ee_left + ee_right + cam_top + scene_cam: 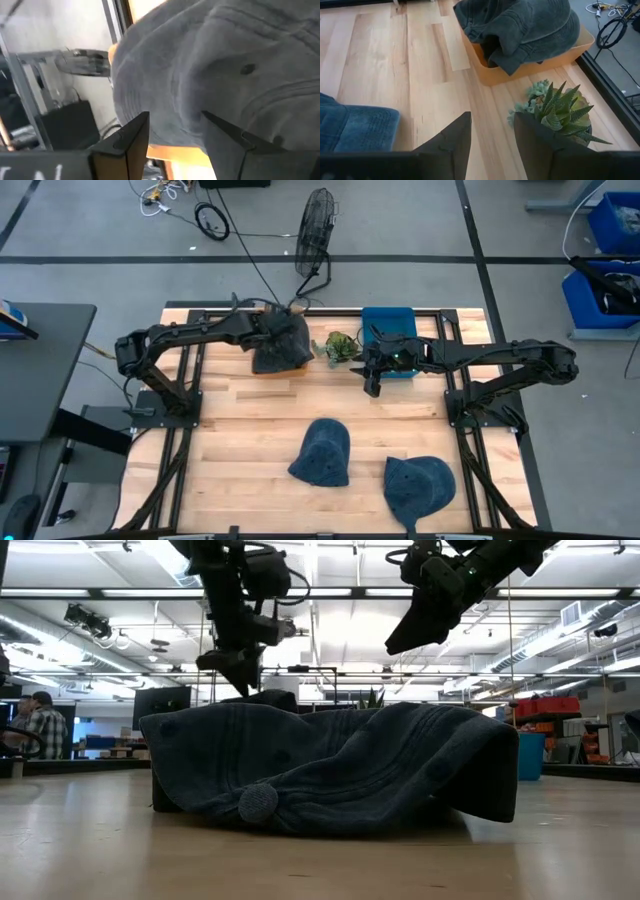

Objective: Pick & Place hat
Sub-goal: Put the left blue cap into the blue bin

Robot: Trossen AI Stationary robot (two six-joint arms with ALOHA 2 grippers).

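A pile of dark grey hats (282,345) (520,25) fills an orange bin (545,62) at the table's far edge. My left gripper (264,330) (172,130) is open right over this pile, and grey cloth (220,70) fills the view past its fingers. Two blue hats lie flat on the wood nearer the front: one in the middle (322,452) (330,775), one to its right (420,485). My right gripper (372,383) (492,130) hangs open and holds nothing, above bare wood between a small plant and the blue hats. My left gripper comes at the top grey hat (165,100) from above with open fingers on either side of a bulge of cloth. I cannot tell whether the fingertips touch it. The hat rests on the pile in the bin.
A small potted succulent (340,346) (560,110) stands between the orange bin and a blue box (390,325) at the far edge. Black frame rails (455,395) run along the table's sides. Bare wood (250,420) lies left of the blue hats.
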